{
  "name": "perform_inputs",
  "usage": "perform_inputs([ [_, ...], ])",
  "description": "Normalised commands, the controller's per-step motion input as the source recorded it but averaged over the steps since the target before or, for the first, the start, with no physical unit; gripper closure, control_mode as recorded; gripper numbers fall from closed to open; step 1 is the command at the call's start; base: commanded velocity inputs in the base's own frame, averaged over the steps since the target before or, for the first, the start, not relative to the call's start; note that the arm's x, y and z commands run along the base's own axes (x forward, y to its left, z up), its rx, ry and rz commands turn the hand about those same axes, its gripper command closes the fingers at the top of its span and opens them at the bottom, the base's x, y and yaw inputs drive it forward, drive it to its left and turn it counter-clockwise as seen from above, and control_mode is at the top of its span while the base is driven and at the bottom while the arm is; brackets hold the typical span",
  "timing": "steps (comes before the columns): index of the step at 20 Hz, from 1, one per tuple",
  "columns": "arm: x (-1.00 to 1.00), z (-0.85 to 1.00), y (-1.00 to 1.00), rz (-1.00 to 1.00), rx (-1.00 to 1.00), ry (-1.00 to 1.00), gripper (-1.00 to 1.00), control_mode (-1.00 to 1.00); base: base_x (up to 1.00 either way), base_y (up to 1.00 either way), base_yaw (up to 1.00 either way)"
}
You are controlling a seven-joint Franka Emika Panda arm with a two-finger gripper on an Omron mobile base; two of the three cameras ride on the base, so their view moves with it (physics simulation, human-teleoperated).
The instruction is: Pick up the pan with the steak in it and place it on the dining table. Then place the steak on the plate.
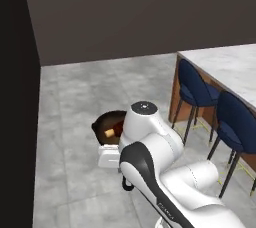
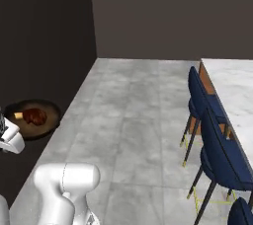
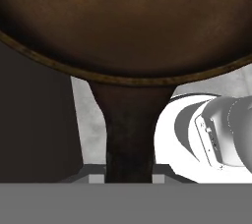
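Hand view shows my gripper [image 3: 129, 176] clamped on the handle of the pan [image 3: 128, 26], which fills the upper frame; in the left base view it hangs mid-frame over grey floor. Cast iron looks heavy and rigid, so gripped by the handle it may tip, and the loose steak [image 2: 34, 116] may slide

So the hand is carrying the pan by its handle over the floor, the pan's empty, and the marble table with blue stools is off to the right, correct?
Not quite: the pan isn't empty. The right base view shows the steak lying inside it. The rest holds: the hand grips the pan's handle above the floor, with the dining table and blue stools to the right.
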Motion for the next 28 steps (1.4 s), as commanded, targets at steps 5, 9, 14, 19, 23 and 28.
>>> perform_inputs([
  [5,0.00,0.00,0.00,0.00,0.00,0.00,1.00,1.00,0.74,0.18,-0.29],
  [9,0.00,0.00,0.00,0.00,0.00,0.00,1.00,1.00,0.12,0.06,-0.48],
  [14,0.00,0.00,0.00,0.00,0.00,0.00,1.00,1.00,0.00,0.00,-0.50],
  [19,0.00,0.00,0.00,0.00,0.00,0.00,1.00,1.00,0.00,0.00,-0.50],
  [23,0.00,0.00,0.00,0.00,0.00,0.00,1.00,1.00,0.00,0.00,-0.50],
  [28,0.00,0.00,0.00,0.00,0.00,0.00,1.00,1.00,0.00,0.00,-0.50],
])
